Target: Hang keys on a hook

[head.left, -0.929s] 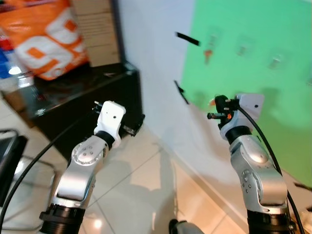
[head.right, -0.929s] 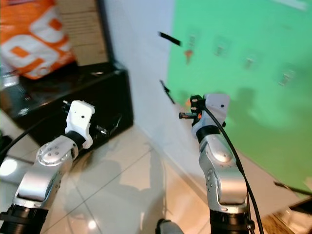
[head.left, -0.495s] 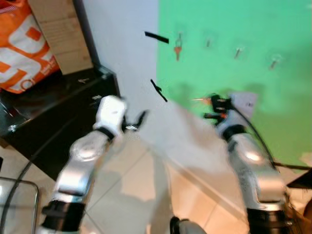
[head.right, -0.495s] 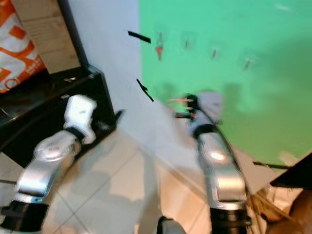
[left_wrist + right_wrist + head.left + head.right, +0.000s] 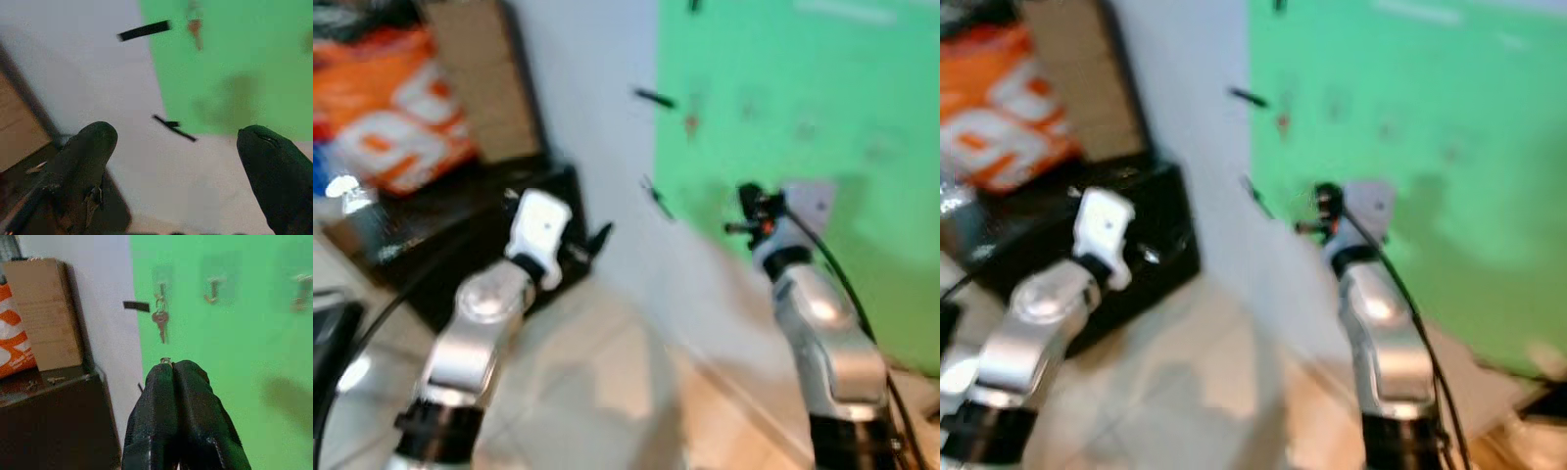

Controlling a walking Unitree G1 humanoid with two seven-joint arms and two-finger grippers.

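Green board fills the wall ahead, white wall beside it, and the right gripper is raised toward it, fingers pressed together with a sliver of metal ring poking out at the tips. Above and just past those tips, keys hang on a hook; more hooks off to the side. Left gripper is up too, fingers spread wide, nothing between them, dark cabinet below it

Open air lies before the flat green wall panel; a black cabinet blocks the lower left.
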